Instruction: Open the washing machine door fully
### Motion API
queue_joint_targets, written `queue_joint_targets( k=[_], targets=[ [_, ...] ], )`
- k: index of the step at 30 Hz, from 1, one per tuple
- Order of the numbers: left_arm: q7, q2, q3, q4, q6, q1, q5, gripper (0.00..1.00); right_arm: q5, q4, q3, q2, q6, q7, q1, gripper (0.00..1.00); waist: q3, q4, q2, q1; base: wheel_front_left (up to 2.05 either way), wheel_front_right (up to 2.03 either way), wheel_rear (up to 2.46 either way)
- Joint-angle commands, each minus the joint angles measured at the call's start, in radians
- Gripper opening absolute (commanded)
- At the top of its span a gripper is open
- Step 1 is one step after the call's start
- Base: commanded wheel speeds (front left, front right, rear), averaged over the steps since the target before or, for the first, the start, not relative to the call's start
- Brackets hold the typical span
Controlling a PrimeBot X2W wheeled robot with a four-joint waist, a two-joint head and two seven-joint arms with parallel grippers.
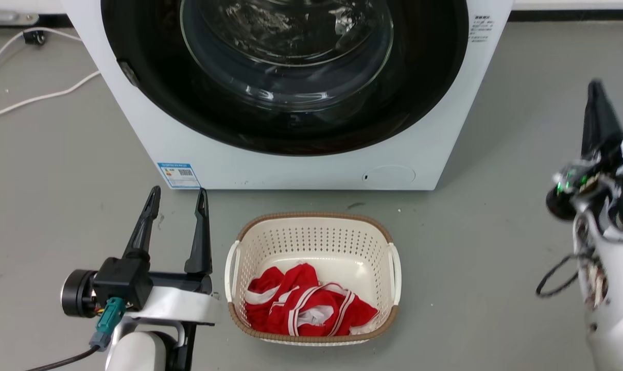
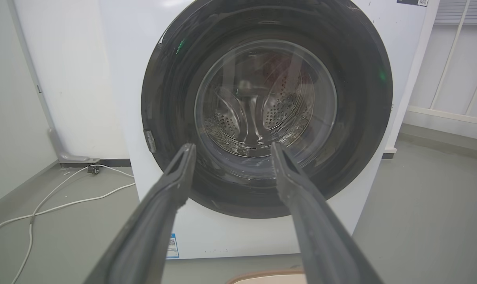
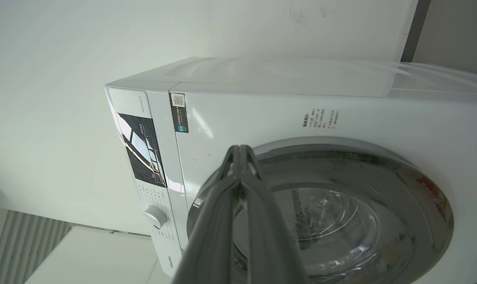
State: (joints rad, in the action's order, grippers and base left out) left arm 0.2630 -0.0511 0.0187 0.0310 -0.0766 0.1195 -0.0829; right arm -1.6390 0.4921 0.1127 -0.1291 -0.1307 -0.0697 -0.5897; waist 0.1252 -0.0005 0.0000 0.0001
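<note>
Two claws to cover, so here goes. The left claw (image 1: 178,191) sits around 7 o'clock in the head view. Its fingers are spread wide with nothing between them, and the tips point toward 12 o'clock. It hangs over the grey floor (image 1: 497,232), just short of the washing machine (image 1: 291,170), with its tips near the blue label (image 1: 178,175) at the machine's lower left corner. On its own wrist cam the two fingers frame the lower part of the washing machine door (image 2: 266,118) without touching it.

The right claw (image 1: 595,87) is over at 3 o'clock in the head view, seen edge on and well apart from the machine's side. On its wrist cam the right claw (image 3: 240,149) has both fingers pressed together at the tips, gripping nothing. That view is rolled sideways, so the control panel (image 3: 142,148) and knob (image 3: 155,216) land at about 9 o'clock.

The door is closed, lying flat against the machine front, black ring around the clear glass and the steel drum visible through it. A small grey tab (image 2: 149,141) sits at 9 o'clock on the ring. A round flap (image 1: 390,175) is low on the front at about 5 o'clock from the door.

At 6 o'clock from the machine there's a cream basket (image 1: 314,216) on the floor with a red and white cloth (image 1: 301,304) in it, just beside the left claw's arm. White cables (image 1: 38,98) trail across the floor at 10 o'clock
</note>
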Motion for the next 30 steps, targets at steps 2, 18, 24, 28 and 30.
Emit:
queue_joint_targets(
  k=[2, 18, 24, 28, 30],
  targets=[
    [0.003, 0.001, -0.002, -0.009, -0.011, 0.028, 0.007, 1.00, 0.008, 0.053, -0.020, -0.034, 0.000, 0.029, -0.107, 0.00, 0.038, 0.012, 0.0000, -0.0001, 0.00, 0.00, 0.00],
    [0.003, 0.001, 0.020, -0.042, -0.035, 0.122, 0.001, 1.00, 0.209, 0.528, -0.236, -0.236, 0.000, 0.346, -0.717, 0.00, 0.173, 0.058, 0.0000, -0.0001, 0.00, 0.00, 0.00],
    [0.003, 0.001, 0.016, -0.052, -0.037, 0.145, 0.005, 1.00, 0.285, 0.662, -0.308, -0.211, 0.000, 0.452, -0.874, 0.00, 0.223, 0.070, 0.0000, -0.0001, 0.00, 0.00, 0.00],
    [0.003, 0.001, 0.018, -0.059, -0.040, 0.162, 0.003, 1.00, 0.330, 0.718, -0.346, -0.194, 0.000, 0.490, -0.947, 0.00, 0.252, 0.079, 0.0000, -0.0001, 0.00, 0.00, 0.00],
    [0.003, 0.001, 0.016, -0.073, -0.043, 0.183, 0.002, 1.00, 0.359, 0.758, -0.363, -0.184, 0.000, 0.488, -1.001, 0.00, 0.292, 0.084, 0.0000, -0.0001, 0.00, 0.00, 0.00]
  ],
)
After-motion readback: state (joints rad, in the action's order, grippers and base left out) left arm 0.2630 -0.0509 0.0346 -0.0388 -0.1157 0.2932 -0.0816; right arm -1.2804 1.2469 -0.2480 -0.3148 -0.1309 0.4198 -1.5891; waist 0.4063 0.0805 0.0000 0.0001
